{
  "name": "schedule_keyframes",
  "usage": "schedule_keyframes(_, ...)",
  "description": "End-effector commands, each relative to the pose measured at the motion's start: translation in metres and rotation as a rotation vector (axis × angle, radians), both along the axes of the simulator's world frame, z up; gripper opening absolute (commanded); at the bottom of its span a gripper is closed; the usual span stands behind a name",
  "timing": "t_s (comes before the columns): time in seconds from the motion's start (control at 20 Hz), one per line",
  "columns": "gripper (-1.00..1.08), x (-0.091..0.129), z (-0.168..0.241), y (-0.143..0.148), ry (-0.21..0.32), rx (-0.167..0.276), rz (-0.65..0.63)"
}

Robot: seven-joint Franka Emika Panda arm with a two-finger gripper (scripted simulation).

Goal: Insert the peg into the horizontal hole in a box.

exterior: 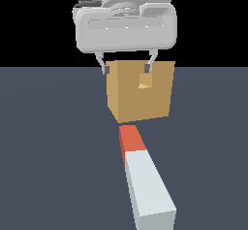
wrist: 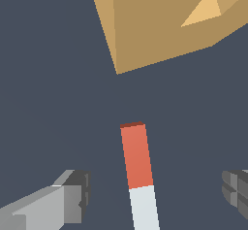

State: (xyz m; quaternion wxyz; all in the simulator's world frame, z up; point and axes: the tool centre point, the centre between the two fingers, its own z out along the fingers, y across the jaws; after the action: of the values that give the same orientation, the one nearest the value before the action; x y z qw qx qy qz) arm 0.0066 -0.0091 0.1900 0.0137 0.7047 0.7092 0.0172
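The peg (exterior: 143,175) lies flat on the dark floor, pale grey-white along most of its length, with its orange-red end (exterior: 130,138) pointing at the tan box (exterior: 138,100). A small gap separates that end from the box. The hole (exterior: 144,82) is a small square opening in the box's face. My gripper (exterior: 126,69) hangs open high above the floor, in front of the box's upper edge, holding nothing. In the wrist view the peg (wrist: 138,171) runs between my two spread fingers (wrist: 72,195), and the box (wrist: 160,25) with its hole (wrist: 203,10) lies beyond the orange-red end.
A dark blue-grey floor (exterior: 48,151) stretches all around, with a black background behind it.
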Motion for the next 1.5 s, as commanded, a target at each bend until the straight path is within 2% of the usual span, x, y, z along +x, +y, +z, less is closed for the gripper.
schedule_keyframes(0.0,1.00,0.000,0.000,0.000,0.000,0.000,0.000)
schedule_keyframes(0.45,1.00,0.002,-0.017,-0.021,0.006,-0.001,0.020)
schedule_keyframes(1.1,1.00,0.014,-0.091,-0.109,0.033,-0.006,0.105)
schedule_keyframes(1.45,1.00,0.021,-0.114,-0.137,0.042,-0.008,0.133)
